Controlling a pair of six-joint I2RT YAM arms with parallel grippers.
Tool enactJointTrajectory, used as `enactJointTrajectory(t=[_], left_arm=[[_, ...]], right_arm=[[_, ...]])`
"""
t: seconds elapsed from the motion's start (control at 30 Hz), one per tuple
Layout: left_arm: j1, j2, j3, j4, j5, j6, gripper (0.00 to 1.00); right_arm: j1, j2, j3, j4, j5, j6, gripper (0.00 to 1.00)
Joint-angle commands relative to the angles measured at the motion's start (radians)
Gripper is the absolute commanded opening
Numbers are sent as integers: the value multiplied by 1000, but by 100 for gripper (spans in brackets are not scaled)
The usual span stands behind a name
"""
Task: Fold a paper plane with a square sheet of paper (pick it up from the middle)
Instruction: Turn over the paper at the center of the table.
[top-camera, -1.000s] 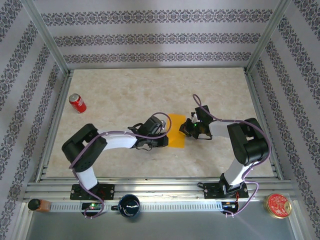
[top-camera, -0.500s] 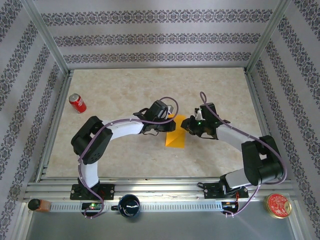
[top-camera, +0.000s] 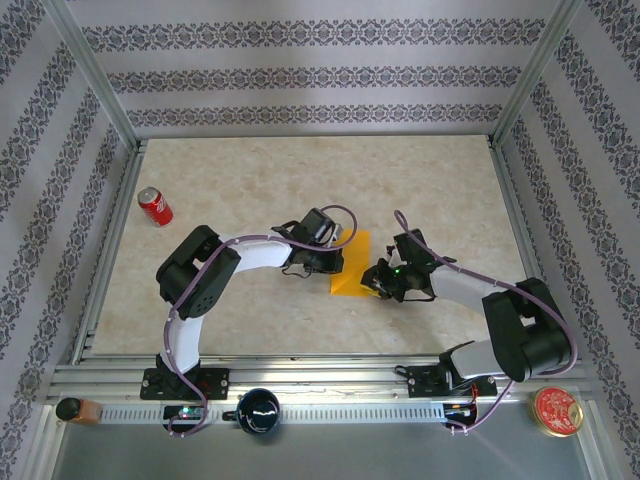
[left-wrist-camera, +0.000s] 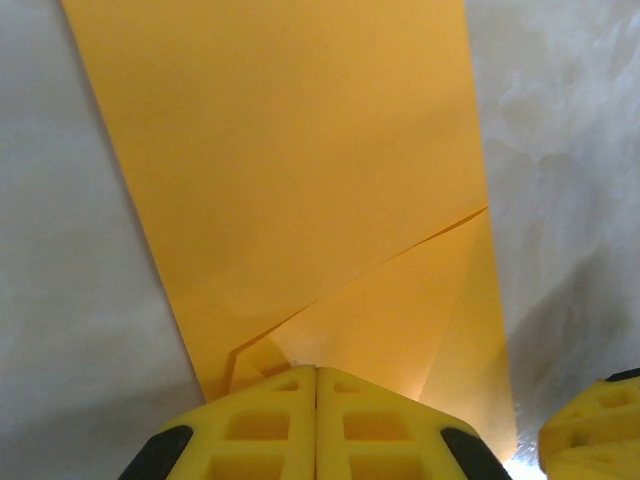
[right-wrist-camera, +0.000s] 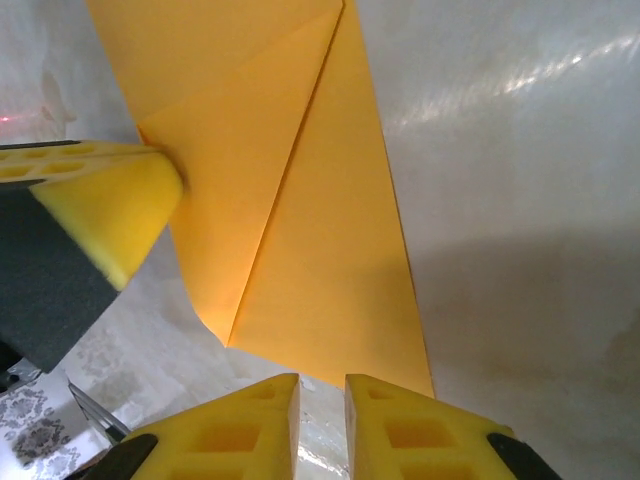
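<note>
The square sheet of paper (top-camera: 352, 270) lies mid-table as a long orange-yellow strip, folded in half. One corner is turned over as a triangular flap (left-wrist-camera: 400, 300). My left gripper (top-camera: 335, 262) is at the strip's left edge. Its fingers (left-wrist-camera: 316, 368) are shut, with the tip of that slightly raised flap meeting them. The right gripper (top-camera: 378, 283) sits at the strip's near right end. In the right wrist view its fingers (right-wrist-camera: 322, 378) stand a narrow gap apart just short of the paper's edge (right-wrist-camera: 320, 230), with bare table between them. A finished paper plane is out of view.
A red soda can (top-camera: 155, 206) lies at the far left of the marble table. On the near rail sit a dark cup (top-camera: 259, 411), a small bottle (top-camera: 75, 410) and a red tin (top-camera: 557, 410). Aluminium frame posts and patterned walls ring the table.
The left gripper went from the sheet's near left side up to its left edge. The right gripper slid toward the near end. A corner flap now lies folded over.
</note>
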Motion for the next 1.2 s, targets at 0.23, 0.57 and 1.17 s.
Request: enactJointTrajectory(t=[0.23, 0.57, 1.17], left_arm=[[8, 1, -61, -21, 20, 17, 7], [8, -22, -87, 1, 24, -5, 7], [8, -30, -91, 3, 22, -10, 6]], right_arm=[[16, 55, 6, 8, 22, 27, 26], [22, 92, 31, 89, -15, 50, 28], [-54, 178, 140, 142, -91, 3, 42]])
